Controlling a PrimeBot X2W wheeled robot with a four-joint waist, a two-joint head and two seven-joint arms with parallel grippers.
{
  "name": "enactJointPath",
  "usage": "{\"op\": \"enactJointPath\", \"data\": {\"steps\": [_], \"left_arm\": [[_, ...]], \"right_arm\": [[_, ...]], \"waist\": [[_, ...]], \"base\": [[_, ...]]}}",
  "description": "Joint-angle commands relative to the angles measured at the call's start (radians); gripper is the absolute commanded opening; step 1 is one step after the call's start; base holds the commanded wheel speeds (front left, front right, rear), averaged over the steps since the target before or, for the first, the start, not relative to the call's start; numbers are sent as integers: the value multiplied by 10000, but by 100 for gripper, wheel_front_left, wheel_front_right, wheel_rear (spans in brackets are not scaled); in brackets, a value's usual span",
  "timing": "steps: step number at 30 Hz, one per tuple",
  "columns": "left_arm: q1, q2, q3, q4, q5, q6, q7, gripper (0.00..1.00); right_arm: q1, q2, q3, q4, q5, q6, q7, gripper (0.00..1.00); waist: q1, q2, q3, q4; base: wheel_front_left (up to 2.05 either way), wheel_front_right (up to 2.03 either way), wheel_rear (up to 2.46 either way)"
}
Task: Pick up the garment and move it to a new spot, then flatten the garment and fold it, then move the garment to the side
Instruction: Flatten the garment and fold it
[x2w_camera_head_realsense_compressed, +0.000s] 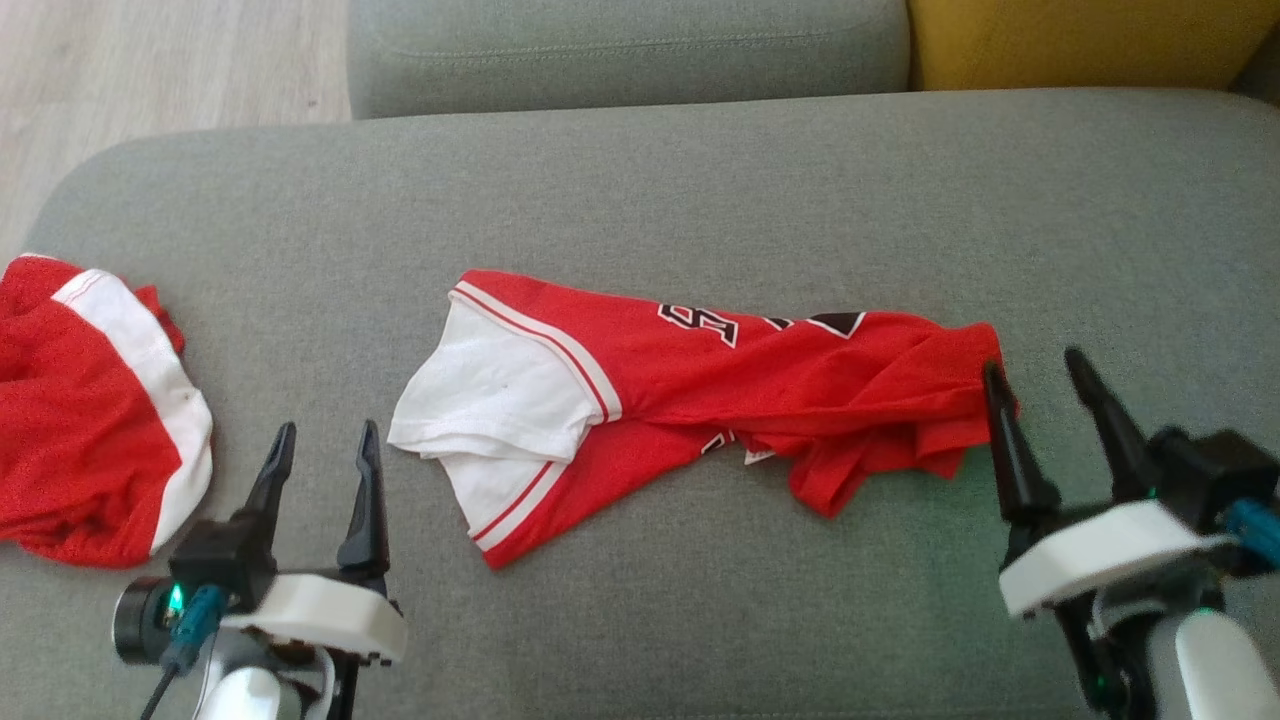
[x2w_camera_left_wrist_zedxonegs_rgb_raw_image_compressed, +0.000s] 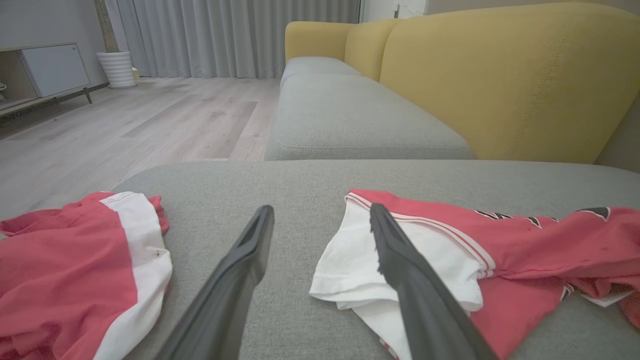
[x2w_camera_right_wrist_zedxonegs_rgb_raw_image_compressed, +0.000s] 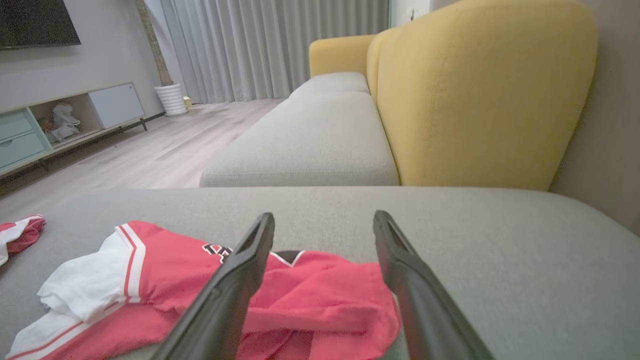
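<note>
On the grey cushion (x2w_camera_head_realsense_compressed: 640, 180), head view: the red jersey (x2w_camera_head_realsense_compressed: 700, 390) lies lengthwise, bunched and half rolled. Its white sleeve (x2w_camera_head_realsense_compressed: 490, 400) is at the left end and its creased red hem at the right.
- Left gripper (x2w_camera_head_realsense_compressed: 328, 428): just off the jersey's sleeve end, on the robot's side. Fingers spread wide, nothing between them, clear of the cloth.
- Right gripper (x2w_camera_head_realsense_compressed: 1033, 362): at the jersey's hem end, also wide, holding nothing. Its inner finger overlaps the jersey's edge; cannot tell whether it touches.
- A second red garment (x2w_camera_head_realsense_compressed: 80, 420) lies well apart, beyond the jersey's sleeve end.

Left wrist view: the left gripper (x2w_camera_left_wrist_zedxonegs_rgb_raw_image_compressed: 320, 207) is wide, with bare cushion between the tips. Its right finger passes in front of the white sleeve (x2w_camera_left_wrist_zedxonegs_rgb_raw_image_compressed: 345, 270). The sleeve is doubled over, its layers stacked.

Right wrist view: the right gripper (x2w_camera_right_wrist_zedxonegs_rgb_raw_image_compressed: 324, 215) is wide and straddles the rumpled hem end of the jersey (x2w_camera_right_wrist_zedxonegs_rgb_raw_image_compressed: 320, 295). Folds are piled below the tips.

Judgement: the jersey looks placed but not yet flat, so flattening is the step in hand. To do it well:
- Each gripper takes a single outer corner at its own end of the jersey, not the whole heap. Pinching several layers would likely lock the creases in.
- The left gripper needs to shift towards the sleeve end first.
- Draw the two ends apart evenly, low over the cushion, then lay the jersey down.
- The thin fabric probably slips, so close on a hem seam.
- Keep clear of the second red garment.
</note>
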Motion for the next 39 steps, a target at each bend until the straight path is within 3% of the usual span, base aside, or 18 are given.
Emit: {"op": "enactJointPath", "data": {"steps": [1,16,22,31,37,39], "left_arm": [[-250,217,314,-393,72,78,-24,100],[49,371,217,-616,-4,225,260,100],[-647,284,1,-244,-240,-43,863,100],[-2622,99,-78,2362,-1137,-833,2337,100],[-3360,47,121,4124,-1723,-1277,2557,100],[-3458,40,126,4452,-1823,-1391,2514,0]], "right_arm": [[-62,-2,235,-335,59,75,-97,100],[259,243,270,-182,-14,75,-49,100],[128,280,322,-219,27,75,-6,100],[-317,306,516,-173,56,75,-6,100],[-474,331,602,8,130,75,-10,100],[-498,335,608,59,143,75,-16,100]], "waist": [[0,-1,-44,4],[0,-1,-146,-2],[0,-1,144,21],[0,-1,906,-179],[0,-1,1156,-377],[0,-1,1171,-435]], "base": [[0,0,0],[0,0,0],[0,0,0],[0,0,0],[0,0,0],[0,0,0]]}}
